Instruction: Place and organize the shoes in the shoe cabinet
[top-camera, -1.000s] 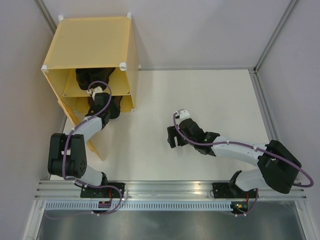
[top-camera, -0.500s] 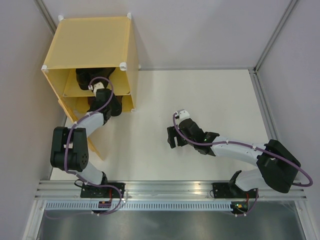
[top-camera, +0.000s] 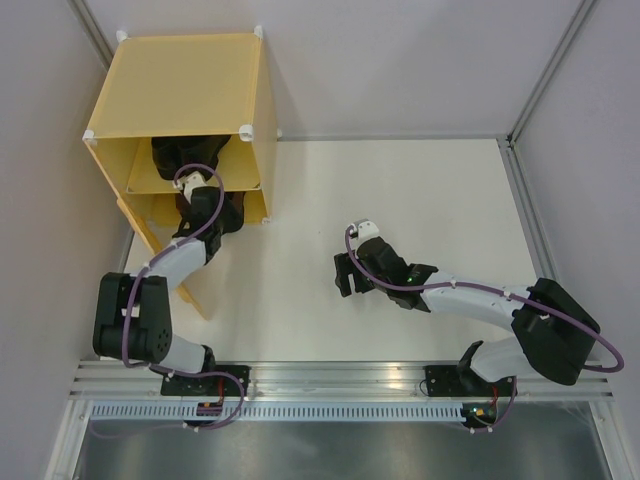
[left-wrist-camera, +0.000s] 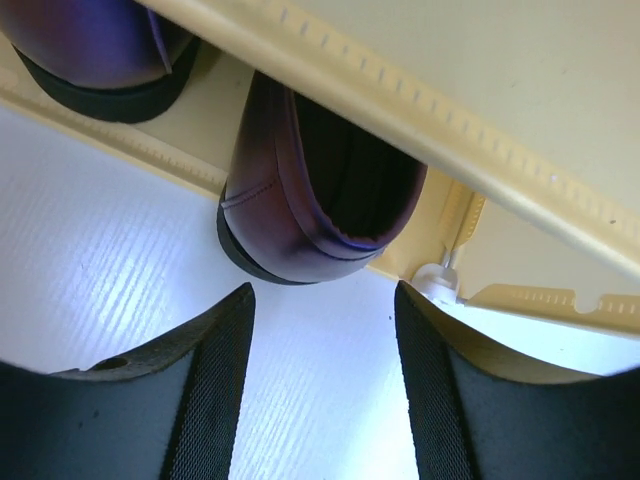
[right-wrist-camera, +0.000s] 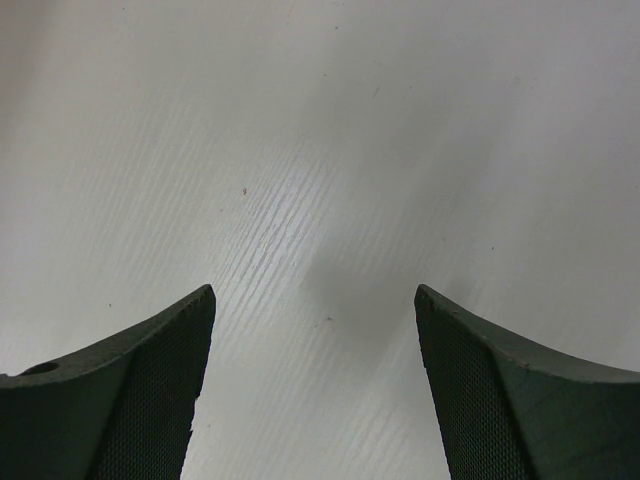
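Purple shoes in the cabinet's (top-camera: 185, 85) lower compartment.
One purple shoe (left-wrist-camera: 310, 190) sat under the shelf (left-wrist-camera: 420, 110) with its heel outward, a second purple shoe (left-wrist-camera: 100, 50) beside it. The left gripper (left-wrist-camera: 322, 300) hovered near that heel, wide and empty. The right gripper (right-wrist-camera: 312, 300) hung wide open over the table (top-camera: 400, 190).

You can see the shoe cabinet (top-camera: 190, 85) is smooth, dull yellow plastic. Inside it, the purple shoe (left-wrist-camera: 300, 190) looks shiny and smooth. In front of it, the white table (right-wrist-camera: 300, 200) has fine lines like wood. The pads (right-wrist-camera: 150, 400) of the right gripper (right-wrist-camera: 312, 295) look rough.
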